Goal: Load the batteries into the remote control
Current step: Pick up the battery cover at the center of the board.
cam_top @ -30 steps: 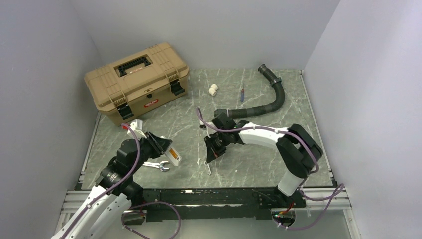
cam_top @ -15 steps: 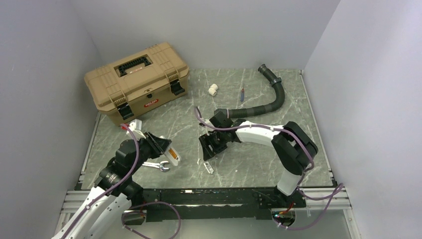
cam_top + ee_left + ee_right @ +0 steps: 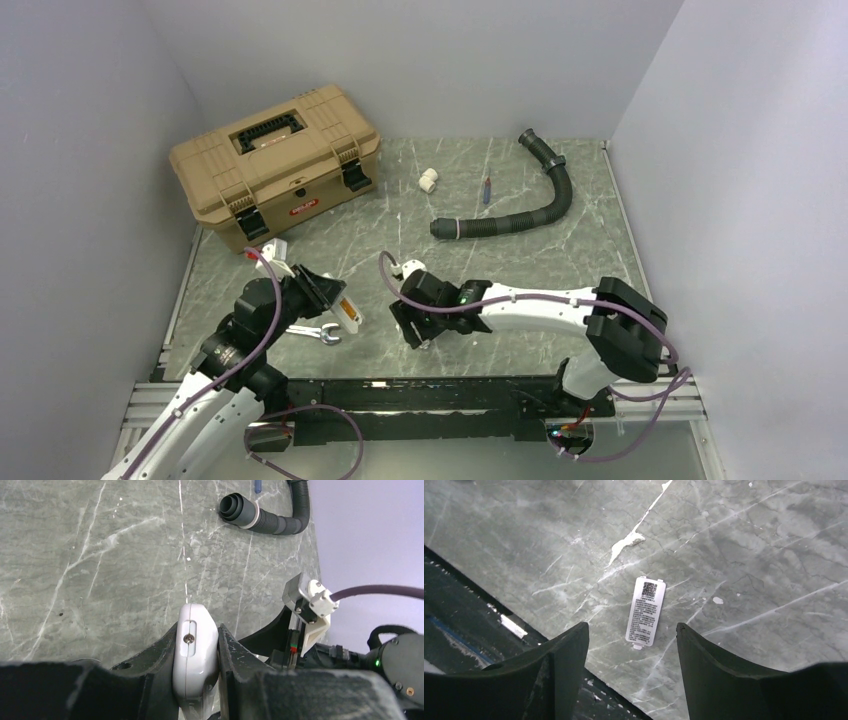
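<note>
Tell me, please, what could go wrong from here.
The thin labelled cover lies flat on the table, so the open right hand may skid over it or push it toward the near edge. The left hand grips the remote control only by its sides; pressing on it could twist it loose.

Top cam: fixed, high behind the arm bases, tilted down and forward, far enough back to take in the whole bench (image 3: 520, 265). Left wrist cam: low and close, looking out past the left jaws across the bench toward the black hose (image 3: 270, 522) at the far side; right arm (image 3: 397, 665) at frame edge. Right wrist cam: close, nearly straight down between the right jaws, on bench by the black front rail (image 3: 454, 625). Hose and rail also show in top cam.
</note>
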Tool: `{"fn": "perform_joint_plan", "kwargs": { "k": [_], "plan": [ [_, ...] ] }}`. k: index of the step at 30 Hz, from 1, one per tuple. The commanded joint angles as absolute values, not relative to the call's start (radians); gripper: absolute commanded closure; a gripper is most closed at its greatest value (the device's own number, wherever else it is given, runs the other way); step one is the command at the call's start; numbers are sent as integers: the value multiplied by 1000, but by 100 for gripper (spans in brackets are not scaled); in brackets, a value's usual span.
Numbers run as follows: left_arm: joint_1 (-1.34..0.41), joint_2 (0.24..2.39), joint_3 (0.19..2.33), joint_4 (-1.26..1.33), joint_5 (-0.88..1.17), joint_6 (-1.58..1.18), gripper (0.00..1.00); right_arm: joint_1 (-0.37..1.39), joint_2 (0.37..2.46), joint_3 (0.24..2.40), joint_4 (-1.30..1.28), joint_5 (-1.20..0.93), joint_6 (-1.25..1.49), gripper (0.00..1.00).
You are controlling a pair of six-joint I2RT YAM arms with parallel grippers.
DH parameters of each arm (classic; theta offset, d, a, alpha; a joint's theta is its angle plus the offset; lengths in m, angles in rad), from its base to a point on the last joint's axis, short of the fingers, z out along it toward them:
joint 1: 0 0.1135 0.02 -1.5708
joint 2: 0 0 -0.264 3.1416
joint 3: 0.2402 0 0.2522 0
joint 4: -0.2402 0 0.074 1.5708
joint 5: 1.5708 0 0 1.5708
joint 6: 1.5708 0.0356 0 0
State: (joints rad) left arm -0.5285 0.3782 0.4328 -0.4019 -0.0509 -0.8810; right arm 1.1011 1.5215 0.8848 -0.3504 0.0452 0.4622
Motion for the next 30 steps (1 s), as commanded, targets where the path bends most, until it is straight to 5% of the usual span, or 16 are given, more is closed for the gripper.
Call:
{"fn": "perform_joint_plan", "kwargs": {
  "k": [1, 30],
  "plan": [
    [-522, 380, 471, -336, -28, -900, 100, 1151, 1539, 882, -347, 262, 556, 35],
    [-523, 400, 459, -313, -9, -911, 100, 1246, 1565, 816, -307, 310, 621, 55]
  ]
}}
